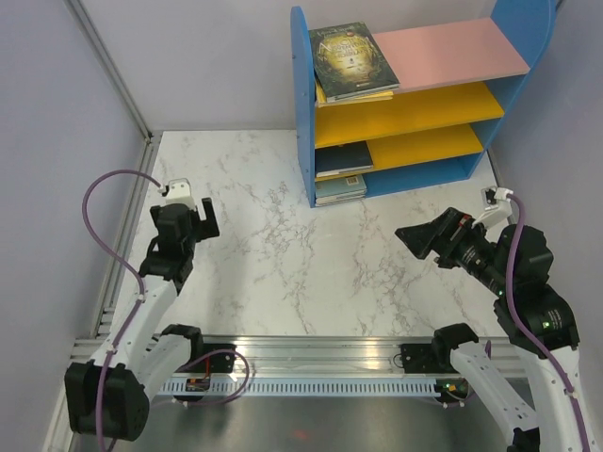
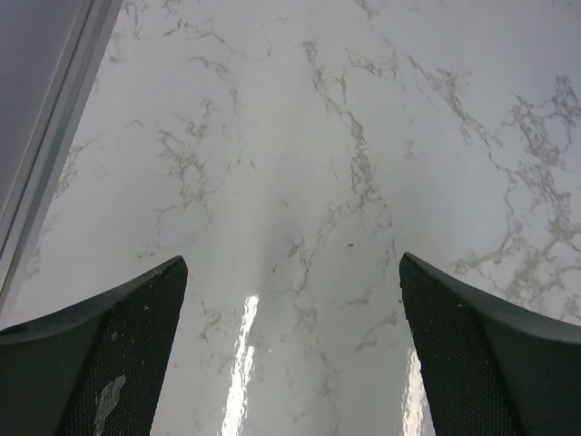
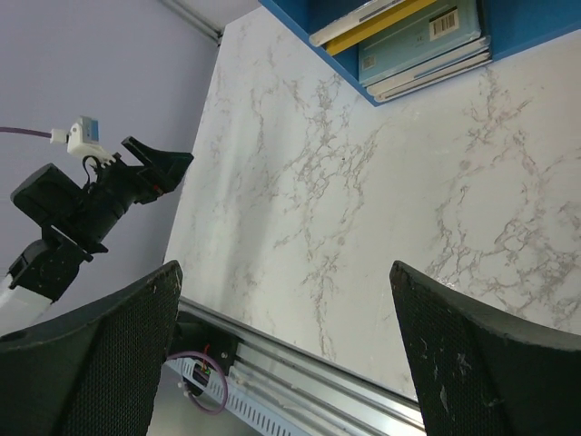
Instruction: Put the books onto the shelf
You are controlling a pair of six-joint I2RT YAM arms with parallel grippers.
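Observation:
The shelf [image 1: 303,104] stands at the back right of the table, with blue side panels, a pink top board [image 1: 452,49] and yellow middle boards. A dark green fantasy book [image 1: 353,56] lies on the pink board, a yellow book [image 1: 356,94] just under it, a dark navy book [image 1: 342,158] on the lower yellow board, and teal books [image 1: 340,188] [image 3: 422,41] on the blue bottom. My left gripper [image 1: 203,215] [image 2: 292,263] hangs open over bare marble at the left. My right gripper [image 1: 419,237] [image 3: 283,268] is open and empty, in front of the shelf.
The marble table [image 1: 283,254] ends at a metal rail [image 1: 320,353] along the near side. A grey wall and a metal frame post [image 1: 108,66] close off the left. The left arm [image 3: 91,195] shows in the right wrist view.

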